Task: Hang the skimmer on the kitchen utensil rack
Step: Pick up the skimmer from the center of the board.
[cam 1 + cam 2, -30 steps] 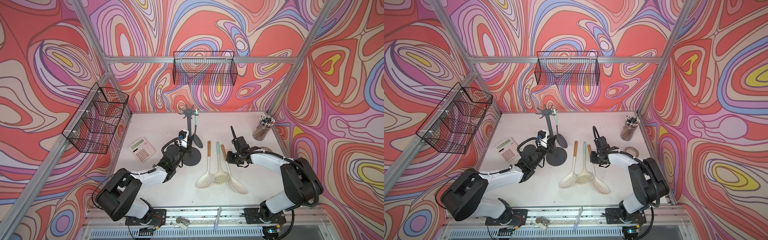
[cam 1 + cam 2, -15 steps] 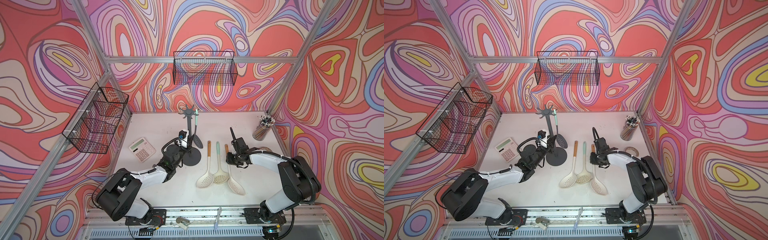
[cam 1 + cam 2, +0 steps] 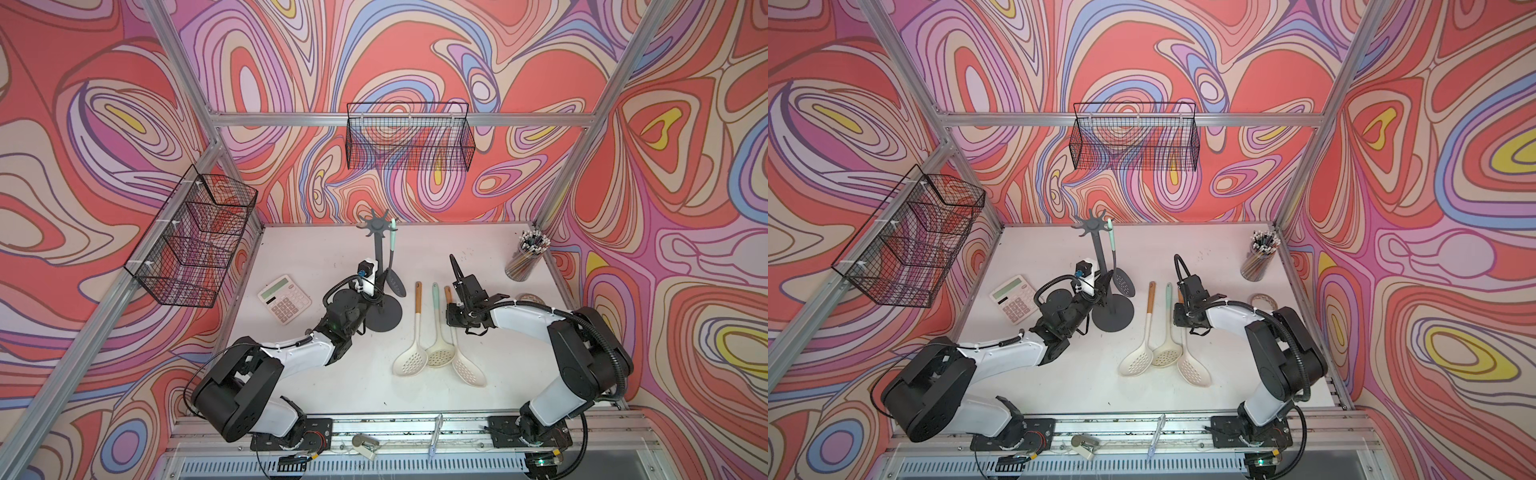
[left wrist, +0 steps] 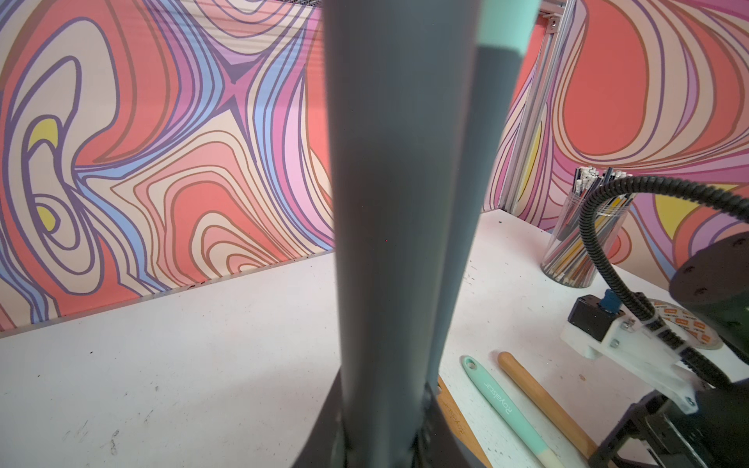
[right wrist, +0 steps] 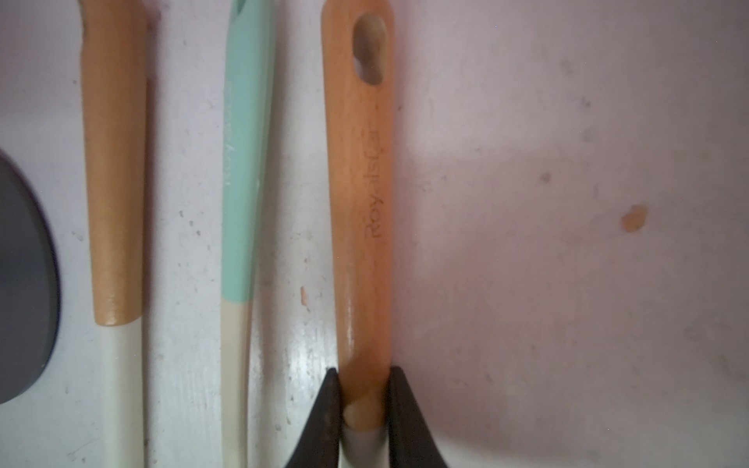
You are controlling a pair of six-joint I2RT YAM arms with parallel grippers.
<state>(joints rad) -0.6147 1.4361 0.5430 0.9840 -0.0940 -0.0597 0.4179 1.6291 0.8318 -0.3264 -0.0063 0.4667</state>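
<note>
On the desk [image 3: 490, 249], open surface lies between the skimmer [image 3: 468, 368] and the right edge. The right gripper [image 5: 363, 377] is clamped on the skimmer's wooden handle, near its cream neck. The cream perforated head lies flat. Two other skimmers [image 3: 440, 356] lie just left. The left gripper [image 3: 375, 296] grips the kitchen utensil rack [image 3: 379, 253] by its pole.

We log the left arm [image 3: 297, 353] stretched low and forward, left gripper [image 3: 376, 296] closed on the utensil rack [image 3: 379, 257], partway up its pole. Right arm [image 3: 519, 318] bent inward, right gripper [image 5: 362, 405] pointing down, fingers [image 5: 324, 413] pinching the skimmer [image 5: 360, 202] by its handle.
</note>
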